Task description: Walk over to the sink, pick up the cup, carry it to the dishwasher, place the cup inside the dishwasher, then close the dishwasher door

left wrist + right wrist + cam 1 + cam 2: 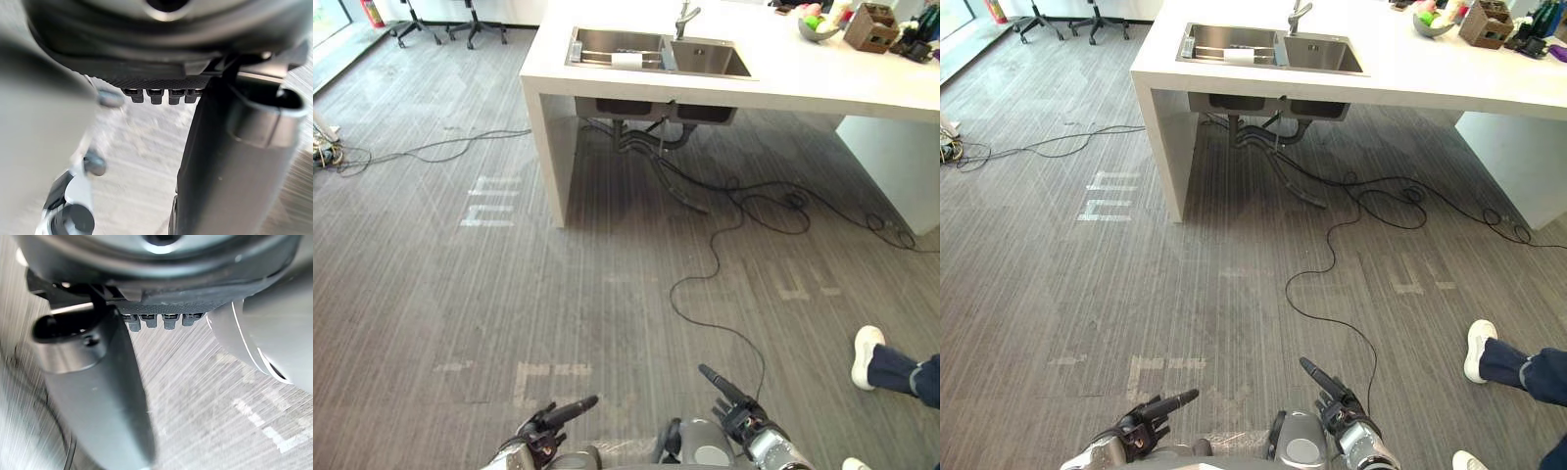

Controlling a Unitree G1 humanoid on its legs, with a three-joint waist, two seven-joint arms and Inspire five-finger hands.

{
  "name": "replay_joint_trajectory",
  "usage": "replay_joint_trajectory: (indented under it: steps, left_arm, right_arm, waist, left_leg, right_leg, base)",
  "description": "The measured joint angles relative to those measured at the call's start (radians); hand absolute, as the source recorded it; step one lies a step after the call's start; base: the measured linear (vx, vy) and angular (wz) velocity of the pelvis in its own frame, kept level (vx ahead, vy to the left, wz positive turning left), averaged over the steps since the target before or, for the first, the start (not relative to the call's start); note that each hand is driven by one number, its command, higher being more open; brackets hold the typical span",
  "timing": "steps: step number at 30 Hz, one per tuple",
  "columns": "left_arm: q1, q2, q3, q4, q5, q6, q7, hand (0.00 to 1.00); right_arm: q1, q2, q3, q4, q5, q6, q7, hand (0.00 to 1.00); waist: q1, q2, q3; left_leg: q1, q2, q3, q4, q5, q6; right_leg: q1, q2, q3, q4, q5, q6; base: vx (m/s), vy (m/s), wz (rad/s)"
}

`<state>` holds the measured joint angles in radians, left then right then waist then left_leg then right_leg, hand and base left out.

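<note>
A steel double sink (705, 59) is set in a white counter (822, 83) far ahead, across the grey floor. A small white object (626, 61), perhaps the cup, lies in the left basin (1205, 44). Both hands hang low by my body, far from the sink. My left hand (546, 423) has its fingers curled in and its thumb (230, 161) sticking out. My right hand (736, 409) looks the same, fingers (161, 320) folded and thumb (93, 382) out. Neither hand holds anything.
Black cables (715, 264) trail over the floor from under the sink. A person's leg with a white shoe (867, 357) stands at the right. A bowl of fruit (818, 26) and a brown box (869, 27) sit on the counter. Office chairs (440, 22) stand at the far left.
</note>
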<state>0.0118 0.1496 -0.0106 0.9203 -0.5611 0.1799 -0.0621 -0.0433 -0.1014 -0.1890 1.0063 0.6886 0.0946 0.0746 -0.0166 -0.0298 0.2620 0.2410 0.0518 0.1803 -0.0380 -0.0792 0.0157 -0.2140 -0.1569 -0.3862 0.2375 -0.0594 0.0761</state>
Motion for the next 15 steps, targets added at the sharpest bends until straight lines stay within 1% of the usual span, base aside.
replay_joint_trajectory:
  steps: [1,2,3,4,5,6,7,8,9,10,11,12,13,14,15]
  left_arm:
    - [-0.004,-0.004,-0.003,-0.010,-0.001,0.004,0.000,1.00]
    - [-0.008,-0.006,-0.018,-0.010,-0.002,0.014,0.001,1.00]
    - [-0.007,-0.007,-0.017,-0.010,-0.006,0.020,0.002,1.00]
    - [-0.001,-0.005,-0.014,-0.012,-0.008,0.024,0.008,1.00]
    - [0.000,-0.017,-0.008,-0.012,-0.008,0.021,0.019,1.00]
    - [0.006,-0.024,-0.013,-0.012,-0.007,0.024,0.018,1.00]
    - [0.010,-0.034,-0.016,-0.011,-0.005,0.020,0.015,1.00]
    - [0.025,-0.046,-0.016,0.002,0.003,0.010,0.010,1.00]
    - [0.018,-0.063,-0.011,0.028,0.002,-0.009,0.005,1.00]
    - [0.014,-0.066,0.000,0.020,0.011,-0.026,0.002,1.00]
    - [0.006,-0.068,0.009,0.025,0.006,-0.052,-0.012,1.00]
    - [0.008,-0.073,0.010,0.025,0.005,-0.070,-0.016,1.00]
    - [0.011,-0.081,0.014,0.012,0.001,-0.106,-0.027,1.00]
    - [0.018,-0.086,0.015,-0.020,-0.010,-0.136,-0.025,1.00]
    - [0.026,-0.090,0.014,-0.045,-0.013,-0.146,-0.024,1.00]
  right_arm:
    - [0.007,0.004,0.001,-0.015,0.015,0.000,0.003,1.00]
    - [0.018,0.003,-0.001,-0.032,0.032,0.000,0.004,1.00]
    - [0.023,0.002,-0.001,-0.033,0.034,0.001,0.004,1.00]
    - [0.035,0.000,-0.003,-0.033,0.034,0.004,0.004,1.00]
    - [0.034,-0.013,-0.013,-0.037,0.034,0.006,0.003,1.00]
    - [0.035,-0.026,-0.023,-0.041,0.034,0.015,0.003,1.00]
    - [0.039,-0.035,-0.036,-0.039,0.034,0.018,0.003,1.00]
    - [0.055,-0.043,-0.049,-0.035,0.034,0.020,0.003,1.00]
    - [0.054,-0.052,-0.047,-0.008,0.034,0.029,0.002,1.00]
    - [0.057,-0.053,-0.046,0.002,0.033,0.037,-0.001,1.00]
    - [0.065,-0.059,-0.037,0.016,0.032,0.051,-0.003,1.00]
    - [0.069,-0.063,-0.032,0.021,0.028,0.057,-0.001,1.00]
    - [0.078,-0.070,-0.014,0.030,0.018,0.061,0.003,1.00]
    - [0.083,-0.074,0.001,0.040,-0.012,0.067,0.005,1.00]
    - [0.085,-0.076,0.002,0.044,-0.023,0.072,0.006,1.00]
  waist:
    - [0.001,-0.010,0.004]
    - [0.000,-0.017,0.008]
    - [-0.001,-0.021,0.008]
    - [-0.001,-0.032,0.004]
    - [-0.010,0.001,0.008]
    - [-0.020,0.041,-0.009]
    - [-0.028,0.071,-0.027]
    - [-0.023,0.099,-0.047]
    - [-0.005,0.104,-0.048]
    - [-0.004,0.110,-0.050]
    - [-0.001,0.125,-0.043]
    - [-0.002,0.130,-0.037]
    - [-0.001,0.145,-0.036]
    - [0.000,0.140,-0.024]
    - [0.000,0.134,-0.020]
  left_leg:
    - [0.010,-0.004,-0.002,0.012,-0.023,-0.013]
    - [0.033,-0.015,-0.003,0.035,-0.058,-0.032]
    - [0.050,-0.018,-0.004,0.051,-0.083,-0.042]
    - [0.077,-0.023,-0.008,0.077,-0.129,-0.060]
    - [0.091,0.016,-0.009,0.117,-0.180,-0.077]
    - [0.086,0.052,-0.015,0.134,-0.210,-0.085]
    - [0.082,0.084,-0.029,0.149,-0.240,-0.074]
    - [0.076,0.118,-0.042,0.211,-0.260,-0.066]
    - [-0.014,0.148,-0.034,0.447,-0.218,-0.108]
    - [-0.067,0.174,-0.036,0.562,-0.188,-0.132]
    - [-0.151,0.226,-0.040,0.777,-0.075,-0.164]
    - [-0.195,0.250,-0.047,0.886,-0.018,-0.181]
    - [-0.284,0.280,-0.046,1.095,-0.032,-0.174]
    - [-0.349,0.276,-0.034,1.203,-0.064,-0.162]
    - [-0.377,0.265,-0.025,1.213,-0.081,-0.157]
  right_leg:
    - [-0.017,-0.008,-0.007,-0.115,0.058,0.015]
    - [-0.026,-0.030,-0.015,-0.148,0.072,0.017]
    - [-0.018,-0.040,-0.019,-0.155,0.070,0.020]
    - [0.004,-0.057,-0.016,-0.156,0.074,0.020]
    - [-0.006,-0.040,-0.010,-0.087,0.150,-0.006]
    - [-0.037,-0.017,0.002,-0.016,0.144,-0.016]
    - [-0.066,0.008,0.002,0.054,0.123,-0.050]
    - [-0.080,0.032,-0.014,0.114,0.082,-0.111]
    - [-0.078,0.046,-0.014,0.154,0.039,-0.154]
    - [-0.065,0.056,-0.021,0.154,0.023,-0.152]
    - [-0.009,0.087,-0.024,0.135,-0.009,-0.156]
    - [0.023,0.106,-0.024,0.117,-0.023,-0.165]
    - [0.085,0.138,-0.017,0.077,-0.037,-0.172]
    - [0.157,0.150,-0.010,0.041,-0.048,-0.174]
    - [0.189,0.151,-0.006,0.025,-0.049,-0.178]
  base:
    - [0.30,-0.204,0.08]
    - [0.31,-0.218,0.06]
    - [0.37,-0.255,0.03]
    - [0.46,-0.284,0.03]
    - [0.49,-0.293,0.13]
    - [0.53,-0.318,0.21]
    - [0.54,-0.335,0.27]
    - [0.68,-0.412,0.05]
    - [0.57,-0.347,-0.01]
    - [0.68,-0.366,-0.11]
    - [0.54,-0.265,-0.01]
    - [0.62,-0.235,-0.13]
    - [0.49,-0.104,-0.18]
    - [0.48,-0.084,-0.19]
    - [0.47,-0.066,-0.22]
